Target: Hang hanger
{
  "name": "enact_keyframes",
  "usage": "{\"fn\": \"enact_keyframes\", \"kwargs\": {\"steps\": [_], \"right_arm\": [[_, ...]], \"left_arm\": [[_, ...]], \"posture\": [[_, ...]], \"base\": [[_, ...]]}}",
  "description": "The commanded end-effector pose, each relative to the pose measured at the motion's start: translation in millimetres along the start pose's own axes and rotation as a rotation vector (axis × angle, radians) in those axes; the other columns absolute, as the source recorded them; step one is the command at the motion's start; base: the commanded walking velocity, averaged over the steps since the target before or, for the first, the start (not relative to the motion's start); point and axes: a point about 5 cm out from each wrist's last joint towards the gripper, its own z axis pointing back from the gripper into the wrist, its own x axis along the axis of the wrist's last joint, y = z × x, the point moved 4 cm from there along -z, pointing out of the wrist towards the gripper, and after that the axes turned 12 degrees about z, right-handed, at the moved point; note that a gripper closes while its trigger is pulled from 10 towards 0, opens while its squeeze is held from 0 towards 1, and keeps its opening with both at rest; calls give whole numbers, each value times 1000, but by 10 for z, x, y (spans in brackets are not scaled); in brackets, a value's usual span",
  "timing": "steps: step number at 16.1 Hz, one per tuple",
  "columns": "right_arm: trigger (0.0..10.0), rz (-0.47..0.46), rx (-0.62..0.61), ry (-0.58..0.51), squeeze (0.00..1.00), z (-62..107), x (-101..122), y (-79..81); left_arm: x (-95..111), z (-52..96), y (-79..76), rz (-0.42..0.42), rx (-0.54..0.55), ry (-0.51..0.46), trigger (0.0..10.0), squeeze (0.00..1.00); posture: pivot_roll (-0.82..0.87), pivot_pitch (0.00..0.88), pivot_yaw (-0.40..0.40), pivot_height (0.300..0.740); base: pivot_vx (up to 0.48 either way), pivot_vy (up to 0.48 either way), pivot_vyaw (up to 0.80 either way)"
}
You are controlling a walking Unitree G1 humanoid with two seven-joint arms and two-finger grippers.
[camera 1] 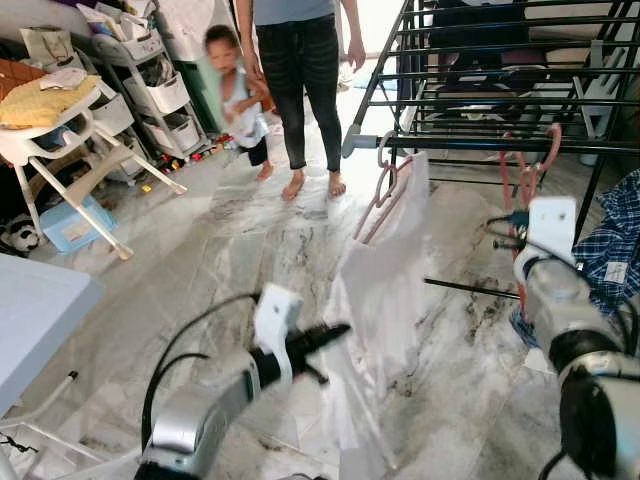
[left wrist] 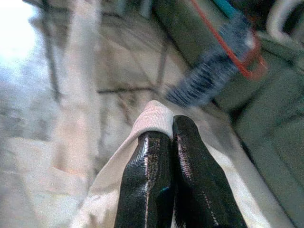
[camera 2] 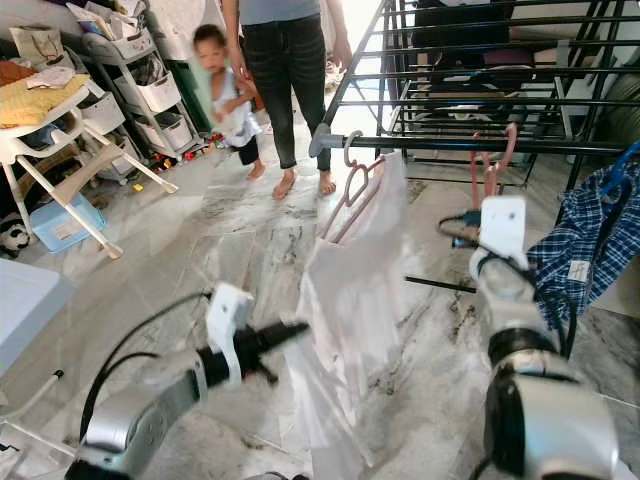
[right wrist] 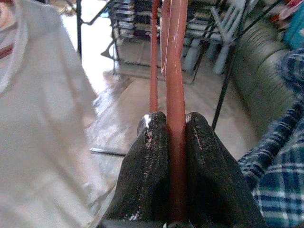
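R gripper: clenched on a red hanger. Fingers pinch the hanger's plastic from both sides, no gap visible between pads and plastic. In the head views the hanger stands roughly upright above the R wrist, its hook up near the black rail of the drying rack; whether hook touches rail cannot be told. A thinner red bar runs just beside the gripped one in the R wrist view.

L gripper: clamped on the white garment. Fingers pressed together w/ a fold of white cloth caught at the tips, cloth bulging over the L finger. In the head views the L arm reaches fwd and the fingertips meet the garment's lower left edge.

The white garment hangs on a pink hanger whose hook sits at the end of the rack rail. It hangs down toward the marble floor.

Plaid blue cloth hangs at far R, just beside the R arm.

Background: two persons, an adult and a child, stand on the floor beyond the rack. White high chair and storage shelves at far L.
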Motion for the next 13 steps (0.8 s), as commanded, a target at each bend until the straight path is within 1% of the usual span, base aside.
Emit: {"fn": "enact_keyframes", "kwargs": {"steps": [1, 2, 3, 6, 7, 9, 10, 11, 12, 13], "right_arm": [[0, -10, -24, -63, 0, 7, 123, 21], [0, 1, -43, -59, 0, 32, 78, 24], [0, 6, -61, -72, 0, 67, 37, 3], [0, 26, -59, -99, 0, 135, -24, 10], [0, 34, -24, -102, 0, 217, -109, 86], [0, 44, 8, -105, 0, 299, -197, 148], [0, 25, 15, -90, 0, 358, -271, 180], [0, 22, 23, -93, 0, 398, -286, 212], [0, 0, 43, -82, 0, 463, -322, 285], [0, -29, 80, -49, 0, 589, -398, 418]], "left_arm": [[115, 49, 108, -39, 53, -39, 10000, 0], [132, 52, 134, -36, 64, -48, 10000, 0], [164, 55, 174, -52, 90, -68, 10000, 0], [225, 50, 197, -60, 115, -105, 10000, 0], [321, 37, 237, -63, 152, -156, 10000, 0], [362, 6, 225, -68, 150, -165, 10000, 0], [388, -7, 242, -80, 166, -176, 10000, 0], [411, -3, 259, -82, 181, -188, 10000, 0], [441, 6, 306, -83, 214, -206, 10000, 0], [451, 49, 435, -97, 311, -233, 10000, 0]], "posture": [[-72, 21, 170, 740], [-74, 22, 171, 740], [-77, 25, 172, 740], [-84, 31, 172, 740], [-93, 30, 173, 740], [-94, 30, 173, 740], [-99, 29, 175, 740], [-99, 29, 175, 740], [-108, 29, 174, 740], [-113, 26, 172, 740]], "base": [[0, 0, 0], [0, 0, 0], [0, 0, 0], [0, 0, 0], [0, 0, 0], [0, 0, 0], [0, 0, 0], [0, 0, 0], [0, 0, 0], [0, 0, 0]]}}
